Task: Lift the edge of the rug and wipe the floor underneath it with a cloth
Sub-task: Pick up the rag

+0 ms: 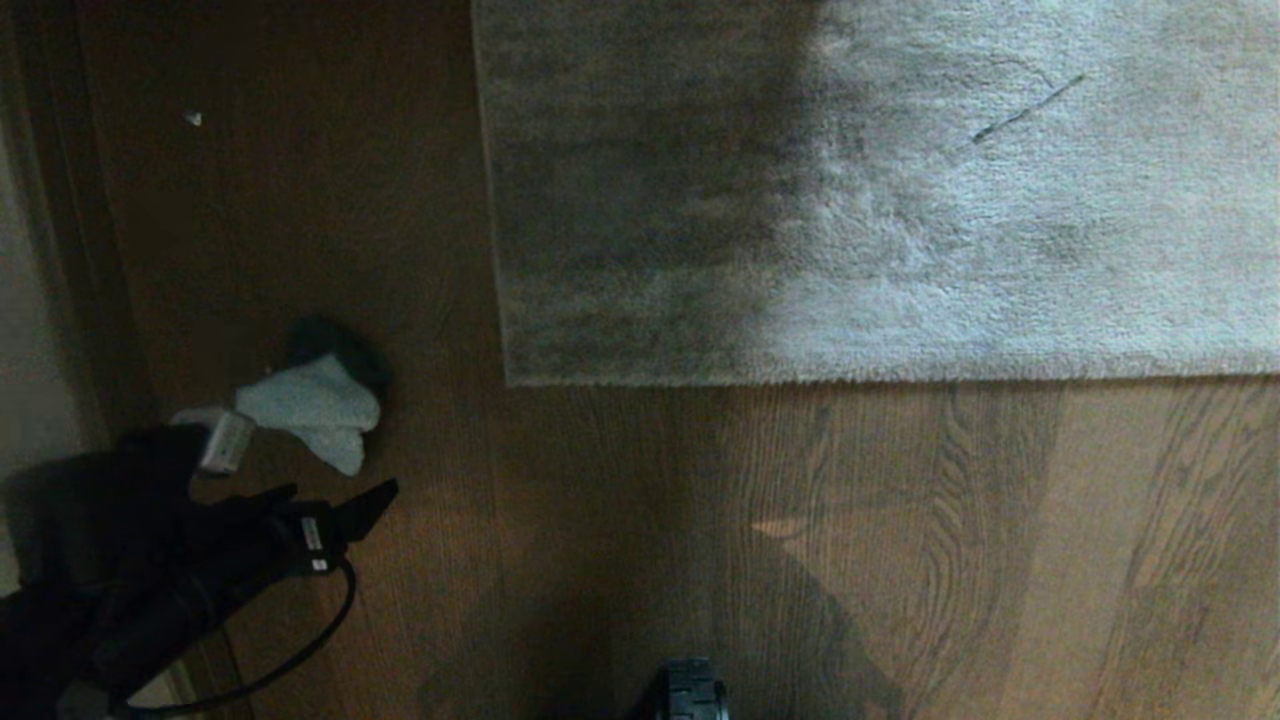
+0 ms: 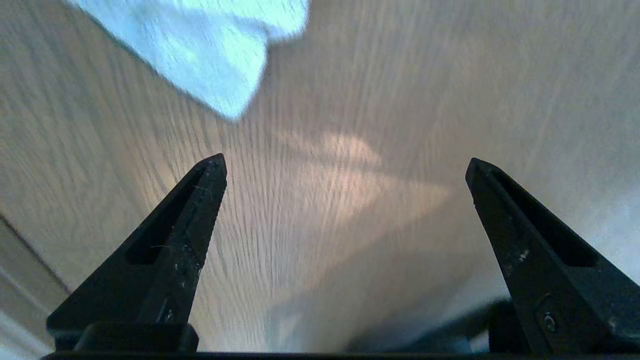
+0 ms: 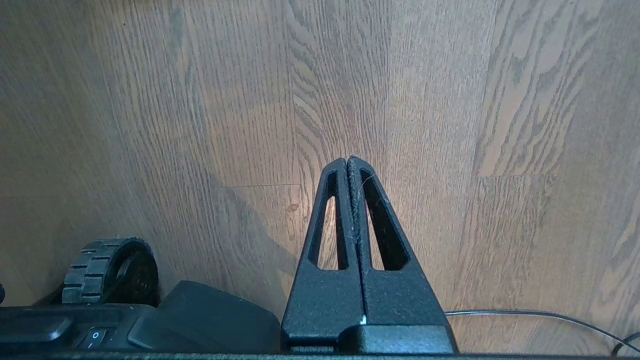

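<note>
floor (image 1: 620, 520) | cloth (image 1: 312, 408) near left gripper (image 1: 300, 480), jaws wide

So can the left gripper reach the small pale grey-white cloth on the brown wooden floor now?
Probably yes: the left gripper is open near the cloth, only bare floor between them.

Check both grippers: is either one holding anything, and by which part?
Nothing is held. The left gripper is open above the floor, short of the cloth. The right gripper is shut on nothing.
</note>
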